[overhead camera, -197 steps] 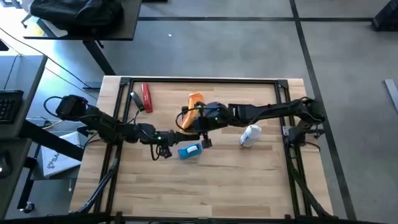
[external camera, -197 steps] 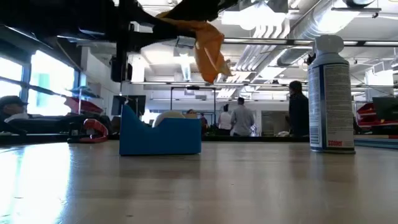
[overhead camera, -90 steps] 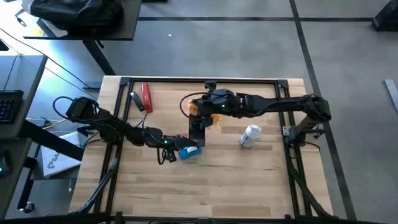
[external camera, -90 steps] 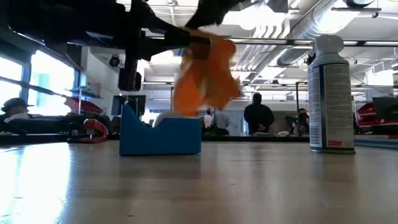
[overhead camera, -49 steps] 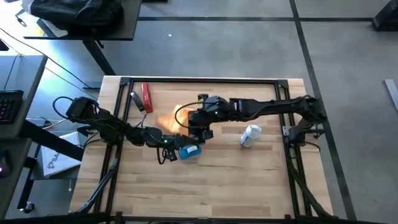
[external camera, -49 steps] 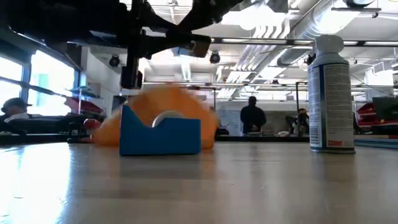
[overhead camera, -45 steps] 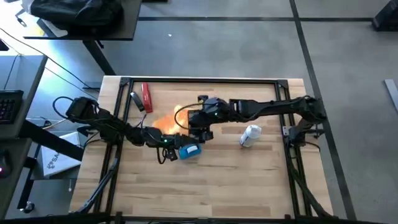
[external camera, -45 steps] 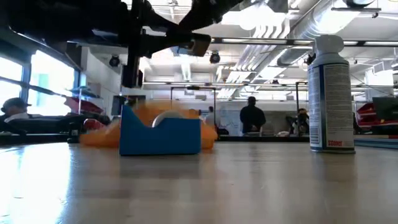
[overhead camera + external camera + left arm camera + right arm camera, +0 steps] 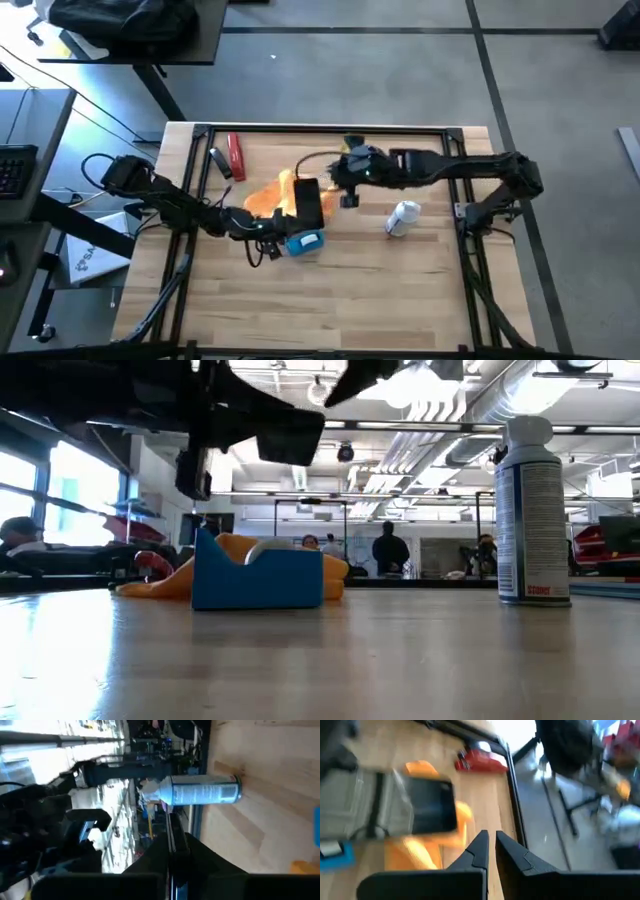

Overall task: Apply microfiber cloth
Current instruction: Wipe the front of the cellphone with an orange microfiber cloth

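Your microfiber cloth [image 9: 266, 195] lies crumpled on the table [image 9: 400, 290], behind the blue block [image 9: 305, 242] and partly under the black phone [image 9: 307, 203]. Your right gripper [image 9: 350, 195] hovers just beside the phone with its fingers nearly together, holding nothing. Your left gripper [image 9: 262, 248] sits next to the blue block; you cannot tell its grip.

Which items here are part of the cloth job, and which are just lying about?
In the job: microfiber cloth, black phone in the left gripper's jaws, right gripper beside it.
Lying about: blue tape dispenser, spray can, red tool.
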Robot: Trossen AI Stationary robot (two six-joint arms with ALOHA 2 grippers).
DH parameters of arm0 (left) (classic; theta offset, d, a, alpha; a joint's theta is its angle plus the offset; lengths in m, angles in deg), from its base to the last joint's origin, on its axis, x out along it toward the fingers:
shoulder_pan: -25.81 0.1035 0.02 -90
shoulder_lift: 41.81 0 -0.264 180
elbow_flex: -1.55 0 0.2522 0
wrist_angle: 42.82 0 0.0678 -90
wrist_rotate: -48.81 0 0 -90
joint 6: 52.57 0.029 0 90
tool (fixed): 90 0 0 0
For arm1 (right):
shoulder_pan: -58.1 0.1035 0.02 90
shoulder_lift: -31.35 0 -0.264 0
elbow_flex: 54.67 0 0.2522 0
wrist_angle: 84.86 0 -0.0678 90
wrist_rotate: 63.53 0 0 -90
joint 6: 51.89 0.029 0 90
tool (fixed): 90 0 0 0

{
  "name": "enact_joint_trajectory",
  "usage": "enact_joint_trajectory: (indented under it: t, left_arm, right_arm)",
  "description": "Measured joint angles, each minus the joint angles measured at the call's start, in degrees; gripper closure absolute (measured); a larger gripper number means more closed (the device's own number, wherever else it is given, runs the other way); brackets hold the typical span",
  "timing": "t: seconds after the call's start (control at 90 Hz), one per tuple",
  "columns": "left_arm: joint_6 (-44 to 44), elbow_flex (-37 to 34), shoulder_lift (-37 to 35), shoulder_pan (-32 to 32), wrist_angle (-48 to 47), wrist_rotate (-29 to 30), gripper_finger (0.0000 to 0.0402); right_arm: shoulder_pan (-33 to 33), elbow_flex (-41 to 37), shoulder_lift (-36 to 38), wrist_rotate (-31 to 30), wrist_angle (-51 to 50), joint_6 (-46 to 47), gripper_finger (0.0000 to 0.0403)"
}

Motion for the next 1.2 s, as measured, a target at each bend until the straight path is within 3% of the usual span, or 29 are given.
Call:
enact_joint_trajectory:
  t: [0.267,0.567,1.0,1.2]
  left_arm:
    - [2.2,-5.8,-5.5,-3.9,-0.2,10.6,0.0387]
    - [0.0,-11.1,-12.7,-9.3,-1.5,17.5,0.0387]
    - [-3.4,-16.4,-15.8,-11.5,-3.0,19.8,0.0387]
    - [-3.5,-16.4,-15.8,-11.5,-2.9,19.9,0.0387]
  right_arm:
    - [-5.5,-4.1,-4.3,13.9,2.4,8.1,0.0315]
    - [-4.8,-5.5,-15.5,20.3,12.6,9.0,0.0242]
    - [-4.2,-5.5,-28.7,33.3,29.8,13.6,0.0213]
    - [-2.8,-5.5,-31.8,30.9,31.1,14.6,0.0213]
